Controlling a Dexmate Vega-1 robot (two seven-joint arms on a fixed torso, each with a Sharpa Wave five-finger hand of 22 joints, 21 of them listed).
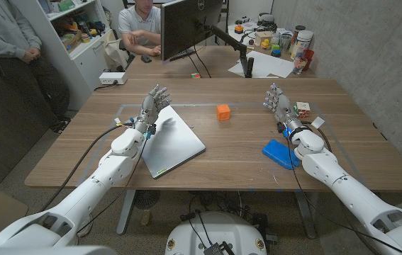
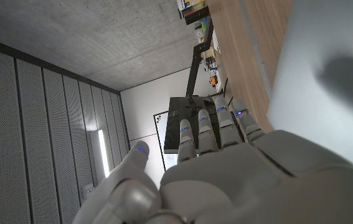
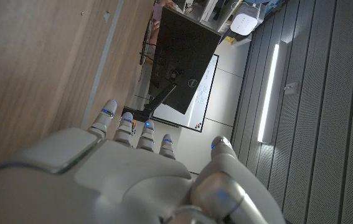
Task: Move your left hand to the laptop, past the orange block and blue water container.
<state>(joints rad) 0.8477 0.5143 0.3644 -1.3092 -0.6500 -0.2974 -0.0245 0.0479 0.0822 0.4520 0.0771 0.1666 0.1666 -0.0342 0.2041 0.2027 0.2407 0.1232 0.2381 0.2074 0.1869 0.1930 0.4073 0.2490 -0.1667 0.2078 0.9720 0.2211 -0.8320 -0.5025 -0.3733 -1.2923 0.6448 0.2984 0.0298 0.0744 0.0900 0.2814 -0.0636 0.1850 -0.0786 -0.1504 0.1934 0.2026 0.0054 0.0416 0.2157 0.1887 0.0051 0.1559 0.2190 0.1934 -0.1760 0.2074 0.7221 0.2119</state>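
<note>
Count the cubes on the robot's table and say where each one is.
2. An orange block sits mid-table, to the right of the laptop. A multicoloured cube sits just to the right of the right hand. The arms may hide more.

Lighting evenly and brightly from overhead, sharp across the head view. Casting a soft shadow just beyond the left hand's fingers (image 1: pixel 157 96) onto the laptop lid (image 1: pixel 174 141). Glaring from a wall light strip (image 3: pixel 268 93) beyond the right hand's fingertips (image 3: pixel 136 127); blurring the near knuckles in both wrist views.
</note>
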